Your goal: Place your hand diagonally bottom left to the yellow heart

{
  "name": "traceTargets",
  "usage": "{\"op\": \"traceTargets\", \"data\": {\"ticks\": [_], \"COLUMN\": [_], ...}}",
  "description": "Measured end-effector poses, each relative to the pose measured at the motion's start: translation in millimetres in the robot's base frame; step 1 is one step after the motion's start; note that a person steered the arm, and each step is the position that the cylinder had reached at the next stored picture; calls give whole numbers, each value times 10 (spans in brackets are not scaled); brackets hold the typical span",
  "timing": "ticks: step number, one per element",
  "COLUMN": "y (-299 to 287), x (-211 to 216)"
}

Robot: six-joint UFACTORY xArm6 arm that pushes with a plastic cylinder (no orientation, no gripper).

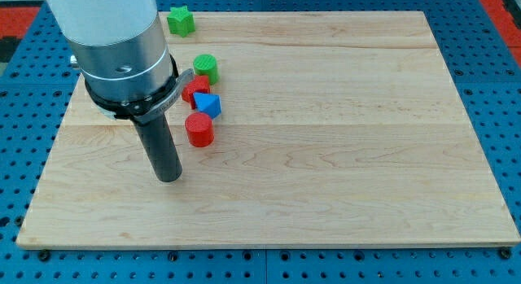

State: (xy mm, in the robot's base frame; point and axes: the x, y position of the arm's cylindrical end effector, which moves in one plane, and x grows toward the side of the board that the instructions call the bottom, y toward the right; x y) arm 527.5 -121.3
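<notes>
No yellow heart shows in the camera view; the arm's wide grey body [122, 48] covers the board's upper left, and I cannot tell what lies behind it. My tip [168, 179] rests on the wooden board [342, 154] at the view's left. It is below and left of a red cylinder [199, 129], with a small gap between them. Above that cylinder lie a blue triangular block [208, 104], a red block [194, 89] partly behind the arm's collar, and a green cylinder [206, 68].
A green star block [181, 21] sits near the board's top edge, at the view's upper left. The board lies on a blue perforated table [488, 89].
</notes>
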Motion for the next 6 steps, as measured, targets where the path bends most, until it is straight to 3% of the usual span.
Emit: {"op": "traceTargets", "data": {"ticks": [1, 3, 5, 6], "y": [0, -142, -385, -600], "x": [0, -798, -373, -373]}}
